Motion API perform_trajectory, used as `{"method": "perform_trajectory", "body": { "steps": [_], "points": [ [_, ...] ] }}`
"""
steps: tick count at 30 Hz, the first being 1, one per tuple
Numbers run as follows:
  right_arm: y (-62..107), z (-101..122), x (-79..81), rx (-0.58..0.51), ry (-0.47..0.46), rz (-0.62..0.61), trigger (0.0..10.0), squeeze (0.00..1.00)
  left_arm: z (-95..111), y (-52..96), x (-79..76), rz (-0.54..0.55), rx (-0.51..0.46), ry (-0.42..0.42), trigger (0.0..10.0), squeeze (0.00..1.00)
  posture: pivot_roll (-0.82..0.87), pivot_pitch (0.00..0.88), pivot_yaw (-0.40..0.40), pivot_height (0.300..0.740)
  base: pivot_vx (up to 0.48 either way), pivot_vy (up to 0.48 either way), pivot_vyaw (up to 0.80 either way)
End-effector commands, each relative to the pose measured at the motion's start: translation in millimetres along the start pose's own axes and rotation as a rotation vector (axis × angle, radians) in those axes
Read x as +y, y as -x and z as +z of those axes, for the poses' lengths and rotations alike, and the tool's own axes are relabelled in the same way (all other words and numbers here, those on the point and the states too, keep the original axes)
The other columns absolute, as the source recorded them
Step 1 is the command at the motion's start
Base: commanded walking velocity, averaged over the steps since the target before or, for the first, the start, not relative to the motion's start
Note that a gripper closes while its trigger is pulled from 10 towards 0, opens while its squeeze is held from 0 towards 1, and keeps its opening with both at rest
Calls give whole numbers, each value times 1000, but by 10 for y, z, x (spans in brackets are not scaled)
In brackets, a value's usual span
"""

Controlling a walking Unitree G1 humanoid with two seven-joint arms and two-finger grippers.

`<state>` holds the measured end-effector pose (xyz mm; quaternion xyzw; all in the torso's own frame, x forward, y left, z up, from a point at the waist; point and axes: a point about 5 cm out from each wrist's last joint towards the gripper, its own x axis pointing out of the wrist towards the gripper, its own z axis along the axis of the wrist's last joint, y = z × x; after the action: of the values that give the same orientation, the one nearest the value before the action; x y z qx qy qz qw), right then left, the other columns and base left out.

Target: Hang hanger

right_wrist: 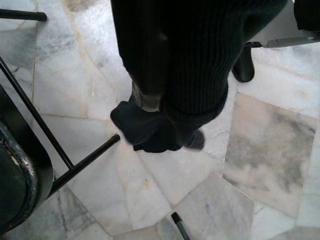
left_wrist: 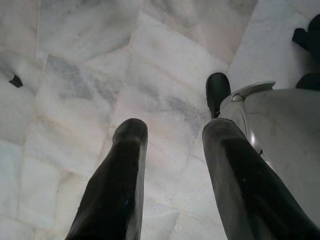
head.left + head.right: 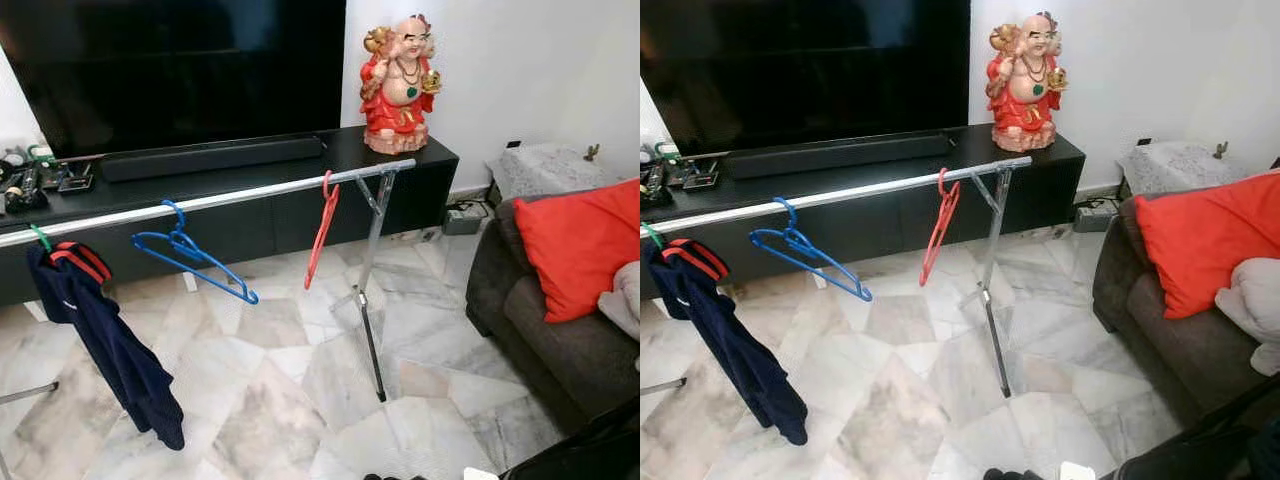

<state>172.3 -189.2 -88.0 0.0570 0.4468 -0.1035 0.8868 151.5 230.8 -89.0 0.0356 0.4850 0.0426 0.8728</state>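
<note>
A silver clothes rail (image 3: pixel 230 198) runs across the room in front of a black TV console. On it hang a green hanger (image 3: pixel 40 238) carrying a navy garment (image 3: pixel 100 330), a bare blue hanger (image 3: pixel 190 250) and a bare red hanger (image 3: pixel 322 228) near the rail's right end. Low at my right side, my right gripper (image 1: pixel 165 100) is shut on a dark knitted garment (image 1: pixel 200 60), which drapes over its fingers and hangs above the marble floor; any hanger inside it is hidden. My left gripper (image 2: pixel 167 135) hangs open over the floor tiles, with nothing between its fingers (image 2: pixel 120 170).
The rail's folding leg (image 3: pixel 370 300) stands on the marble floor at the right. A brown sofa (image 3: pixel 560 350) with a red cushion (image 3: pixel 580 245) sits on the right. A red statue (image 3: pixel 400 85) tops the console (image 3: pixel 250 170). A black metal frame (image 1: pixel 20 170) stands close to my right gripper.
</note>
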Motion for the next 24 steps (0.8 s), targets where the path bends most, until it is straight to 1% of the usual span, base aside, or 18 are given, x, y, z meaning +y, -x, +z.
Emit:
{"method": "perform_trajectory", "body": {
  "steps": [1, 2, 9, 12, 13, 14, 17, 19, 21, 22, 24],
  "points": [
    [2, -5, 2, 0, 6, 3, 10000, 0, -27, 13, 80, 17, 10, 0, 10000, 0, 87, 0, 43, 740, 0, 0, 0],
    [2, -4, 0, -1, 9, 5, 10000, 0, -35, 18, 104, 21, 14, 1, 10000, 0, 87, 0, 43, 740, 0, 0, 0],
    [-1, 10, 1, -7, 2, 4, 10000, 0, -40, 23, 144, 29, 18, 3, 10000, 0, 92, 0, 41, 740, 0, 0, 0],
    [-3, 18, 10, -7, 1, 6, 10000, 0, 60, 12, 147, 39, -35, -17, 10000, 0, 91, 0, 42, 740, 0, 0, 0],
    [-4, 21, 13, -7, 1, 7, 10000, 0, 136, 1, 127, 38, -68, -19, 10000, 0, 91, 0, 42, 740, 0, 0, 0],
    [-4, 25, 13, -9, -1, 8, 10000, 0, 287, -16, 96, 31, -131, -10, 10000, 0, 95, 0, 38, 740, 0, 0, 0],
    [-5, 28, 19, -10, 1, 13, 10000, 0, 654, -25, 79, 28, -276, -15, 10000, 0, 100, 0, 37, 740, 0, 0, 0],
    [-5, 27, 20, -10, 1, 14, 10000, 0, 745, -20, 73, 22, -316, -22, 10000, 0, 95, 0, 39, 740, 0, 0, 0],
    [-4, 24, 20, -10, -2, 13, 10000, 0, 1025, 24, 72, 17, -452, -16, 10000, 0, 90, 0, 41, 740, 0, 0, 0],
    [-4, 24, 20, -10, -2, 13, 10000, 0, 1025, 24, 72, 17, -452, -16, 10000, 0, 90, 0, 41, 740, 0, 0, 0],
    [-3, 23, 24, -12, -2, 16, 10000, 0, 1163, 65, 64, 13, -533, -19, 10000, 0, 90, 0, 42, 740, 0, 0, 0]
  ]
}}
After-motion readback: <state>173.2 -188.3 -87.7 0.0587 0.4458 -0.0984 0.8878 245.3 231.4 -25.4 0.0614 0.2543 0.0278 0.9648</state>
